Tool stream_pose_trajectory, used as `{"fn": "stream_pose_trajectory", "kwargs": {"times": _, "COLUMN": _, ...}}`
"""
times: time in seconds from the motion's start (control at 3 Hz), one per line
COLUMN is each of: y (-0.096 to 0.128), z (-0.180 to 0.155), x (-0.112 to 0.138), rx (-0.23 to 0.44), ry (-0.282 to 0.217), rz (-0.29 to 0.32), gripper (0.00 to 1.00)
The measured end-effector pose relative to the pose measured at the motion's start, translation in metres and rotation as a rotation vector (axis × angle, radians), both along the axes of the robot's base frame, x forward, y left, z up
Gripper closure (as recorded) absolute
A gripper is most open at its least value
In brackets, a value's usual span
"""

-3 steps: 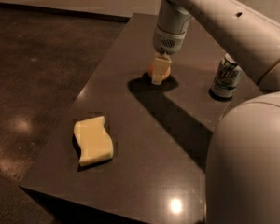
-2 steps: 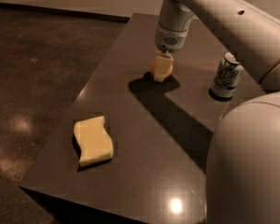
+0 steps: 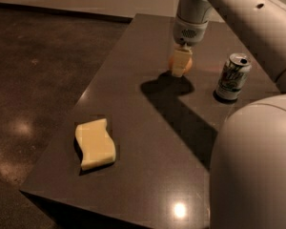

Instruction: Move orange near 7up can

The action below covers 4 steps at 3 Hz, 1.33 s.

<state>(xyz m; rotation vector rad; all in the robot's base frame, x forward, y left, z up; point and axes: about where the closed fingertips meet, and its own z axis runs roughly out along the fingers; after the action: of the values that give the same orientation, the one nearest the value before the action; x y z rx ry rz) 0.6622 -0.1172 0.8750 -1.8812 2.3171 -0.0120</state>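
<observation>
My gripper (image 3: 181,68) hangs from the arm at the far middle of the dark table (image 3: 133,94). It is shut on the orange (image 3: 189,63), which peeks out on both sides of the pale front finger (image 3: 180,61). The orange is held just above the tabletop, with its shadow right below. The 7up can (image 3: 233,76) stands upright to the right of the gripper, about a can's width away, with its silver top and green-and-white side showing.
A pale yellow wavy-edged sponge (image 3: 95,143) lies flat near the table's front left. The robot's large pale body (image 3: 255,171) fills the lower right. The table's left edge drops to a dark floor (image 3: 38,80).
The gripper has moved to the right with the orange, closer to the 7up can. The can and the sponge have not moved.
</observation>
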Motion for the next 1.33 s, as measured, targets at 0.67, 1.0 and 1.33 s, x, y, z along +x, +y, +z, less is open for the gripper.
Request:
{"fn": "stream_pose_trajectory", "kwargs": {"times": 0.67, "y": -0.056, "z": -0.007, "x": -0.003, "rx": -0.05, "ry": 0.027, "rz": -0.105, "gripper": 1.0}}
{"fn": "stream_pose_trajectory", "kwargs": {"times": 1.0, "y": -0.072, "z": -0.017, "x": -0.007, "rx": -0.053, "ry": 0.052, "rz": -0.137, "gripper": 1.0}}
{"fn": "stream_pose_trajectory", "kwargs": {"times": 1.33, "y": -0.083, "z": -0.024, "x": -0.012, "rx": -0.046, "ry": 0.073, "rz": -0.165, "gripper": 1.0}}
